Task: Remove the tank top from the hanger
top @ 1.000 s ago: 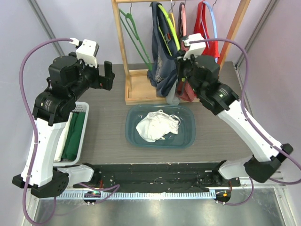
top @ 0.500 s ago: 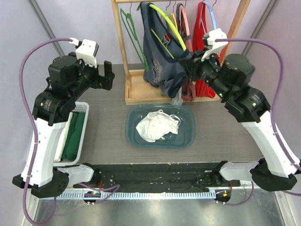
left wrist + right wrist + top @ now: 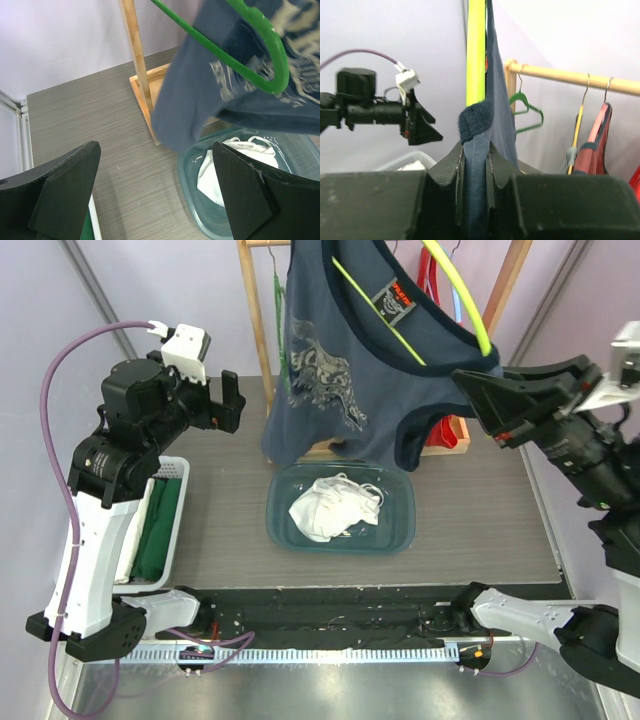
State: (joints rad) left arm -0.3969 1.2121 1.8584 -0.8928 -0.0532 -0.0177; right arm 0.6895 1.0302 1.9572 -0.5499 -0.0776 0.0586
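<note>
Shows a navy-blue sleeveless tank top (image 3: 330,370) with a pale printed graphic, held high above the grey wood-grain worktop (image 3: 220,530) and spread wide toward the overhead camera, directly over a translucent teal plastic tub (image 3: 400,532) holding a crumpled white garment (image 3: 330,508). Not yet off its lime-yellow plastic hanger (image 3: 476,50): threaded through the neck opening, with one shoulder strap wrapped over the hanger's arm. Pinched at that strap by the right end effector (image 3: 475,150), closed tight on the dark fabric just below the yellow bar. Faced from the left by the left end effector (image 3: 157,197), spread fully open, empty, near the hem but apart from the cloth. Backed by a light wooden clothes rack (image 3: 258,330) carrying a thin green hanger (image 3: 260,55) and a red garment (image 3: 597,145). The yellow hanger's hook is clear of the rail. Judged as partway through: top gripped and raised, nothing separated. Left to do: slipping the straps off the hanger's arms and drawing the top free, likely with help from the open left end effector.
</note>
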